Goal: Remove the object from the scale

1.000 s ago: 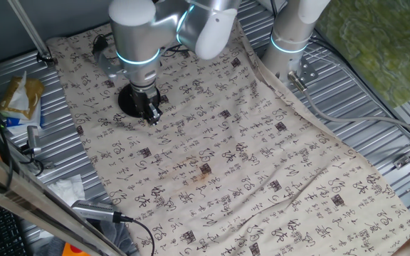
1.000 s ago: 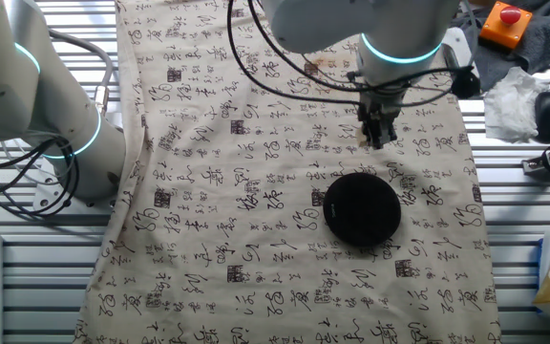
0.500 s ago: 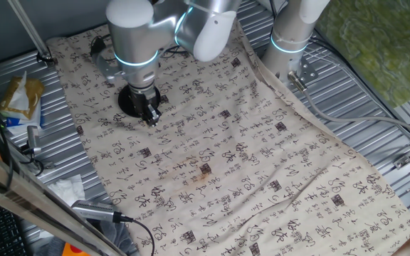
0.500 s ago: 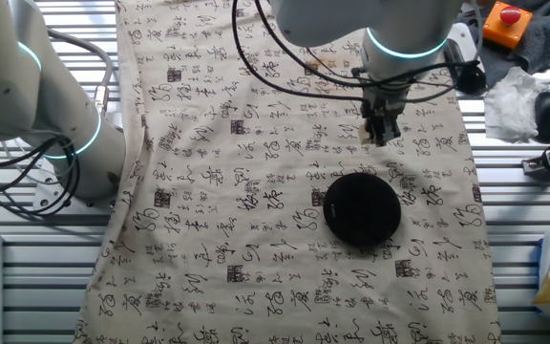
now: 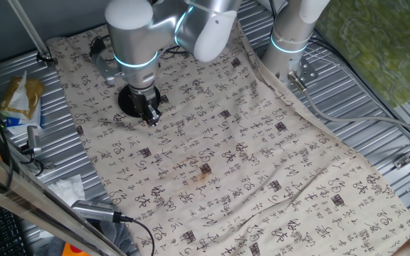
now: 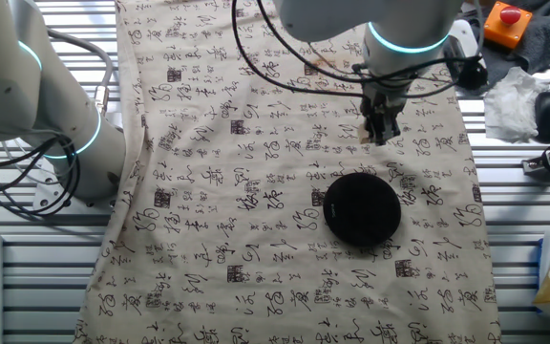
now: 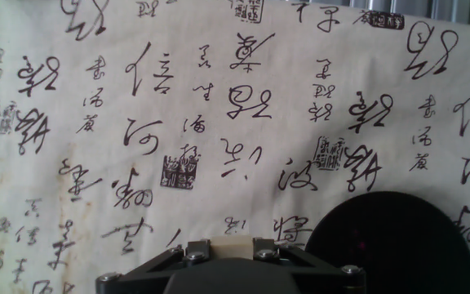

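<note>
The small light-tan block [image 7: 229, 247] sat clamped between the jaws, only its flat top edge showing. The scale [image 6: 361, 208], a flat, round, matte black disc, lay bare on the cloth just beside the jaws, apart from them.

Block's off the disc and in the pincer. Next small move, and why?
Probably lower toward the cloth and release. The pincer is shut on the block beside the scale, whose top is bare, so only setting it down seems left.
</note>
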Controlling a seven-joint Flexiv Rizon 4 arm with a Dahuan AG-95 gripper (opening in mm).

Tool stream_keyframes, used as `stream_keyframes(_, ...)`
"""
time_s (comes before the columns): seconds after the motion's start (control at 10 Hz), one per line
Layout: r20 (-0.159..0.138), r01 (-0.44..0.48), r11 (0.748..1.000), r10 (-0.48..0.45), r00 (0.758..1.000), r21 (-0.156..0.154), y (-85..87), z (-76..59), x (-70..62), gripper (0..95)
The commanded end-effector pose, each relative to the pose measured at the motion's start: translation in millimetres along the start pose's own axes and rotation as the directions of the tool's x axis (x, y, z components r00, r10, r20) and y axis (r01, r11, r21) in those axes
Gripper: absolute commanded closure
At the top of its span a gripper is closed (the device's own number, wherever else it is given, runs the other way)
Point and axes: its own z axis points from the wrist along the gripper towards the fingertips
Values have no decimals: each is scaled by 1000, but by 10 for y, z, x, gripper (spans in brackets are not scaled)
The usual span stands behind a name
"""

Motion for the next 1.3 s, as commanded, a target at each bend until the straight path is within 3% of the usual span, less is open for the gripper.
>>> stream_keyframes(0.1,17,41,999,-41,999,5,-1,-10,12,950)
stream_keyframes(0.2,14,95,995,-95,995,4,-1,-10,12,950)
stream_keyframes(0.5,5,110,994,-110,994,-13,-1,-10,12,950)
stream_keyframes(0.8,-4,169,986,-169,986,3,-1,-10,12,950)
stream_keyframes(1.3,-5,211,978,-211,978,-2,-1,-10,12,950)
